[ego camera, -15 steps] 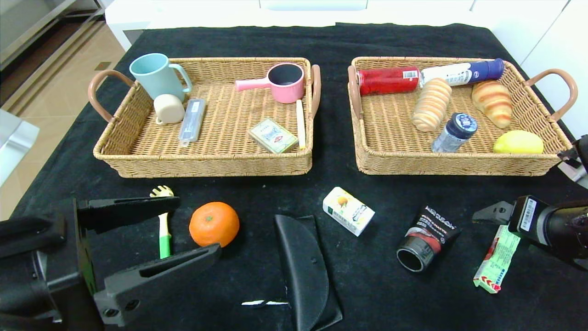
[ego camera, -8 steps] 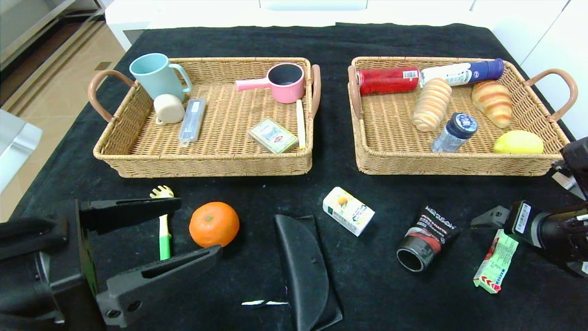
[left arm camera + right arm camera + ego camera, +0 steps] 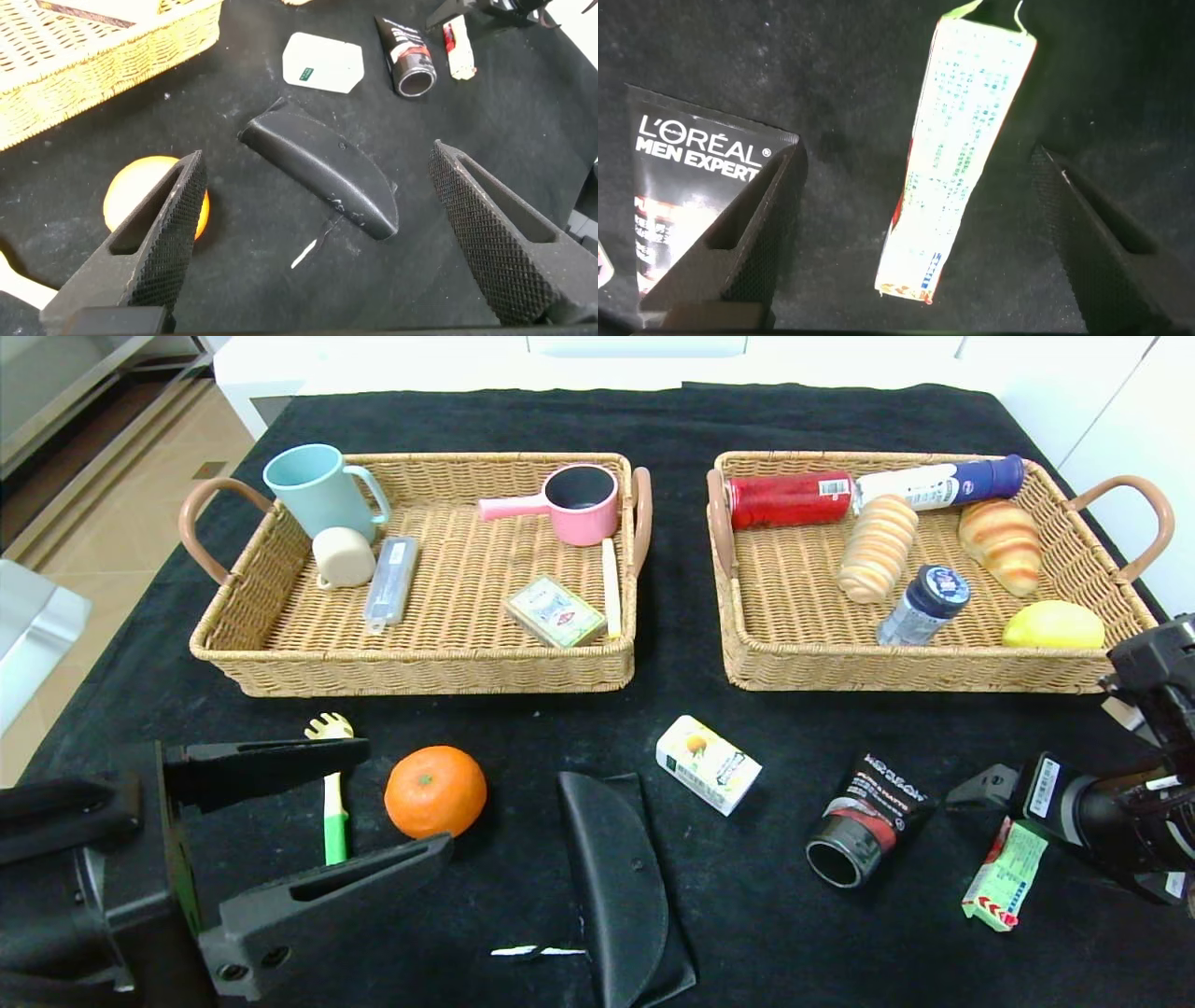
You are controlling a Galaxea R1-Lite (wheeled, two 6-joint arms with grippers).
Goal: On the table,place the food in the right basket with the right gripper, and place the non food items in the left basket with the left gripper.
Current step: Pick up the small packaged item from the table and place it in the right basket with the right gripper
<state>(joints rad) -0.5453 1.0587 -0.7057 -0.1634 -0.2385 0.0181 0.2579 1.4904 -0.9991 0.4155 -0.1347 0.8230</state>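
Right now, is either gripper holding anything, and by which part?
Nothing held. Right gripper is open, straddling the green-white packet without contact; left gripper is open above the table.

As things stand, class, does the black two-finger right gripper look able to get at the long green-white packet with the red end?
Probably yes. The right gripper is open, one jaw on either side of the packet, with nothing lying over it. The black tube with the red band lies close beside one jaw and may get nudged.

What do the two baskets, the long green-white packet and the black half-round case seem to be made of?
Left basket and right basket: woven tan wicker, matte, visible weave. Packet: thin printed wrapper, probably plastic film, crimped at the end. Case: smooth, faintly shiny black, perhaps faux leather.
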